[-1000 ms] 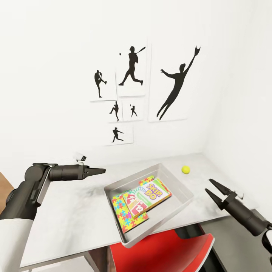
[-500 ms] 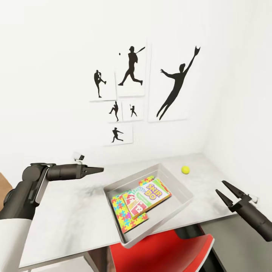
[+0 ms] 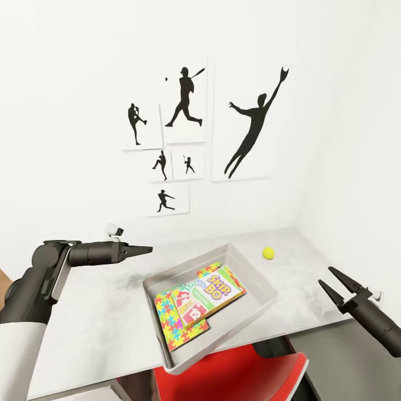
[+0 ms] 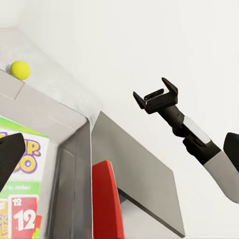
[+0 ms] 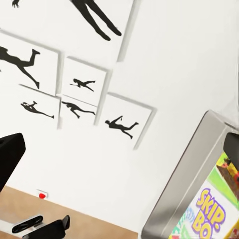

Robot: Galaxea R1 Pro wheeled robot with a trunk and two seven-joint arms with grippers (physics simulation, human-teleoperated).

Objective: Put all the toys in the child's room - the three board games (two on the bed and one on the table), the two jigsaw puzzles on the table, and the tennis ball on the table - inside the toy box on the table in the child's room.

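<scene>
- Bright, even, diffuse light; the white wall (image 3: 83, 83) is almost blown out.
- Soft faint shadows lie on the worktop (image 3: 100, 323) and inside the toy box (image 3: 262, 278).
- Renders are sharp, free of motion blur.
- Straight edges lean towards the head view's borders.

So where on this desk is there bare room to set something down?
The widest bare patch of the table lies under the left gripper, beside the toy box. A smaller one lies between the box and the wall, around the tennis ball. Inside the box, games and puzzles crowd the floor.
</scene>
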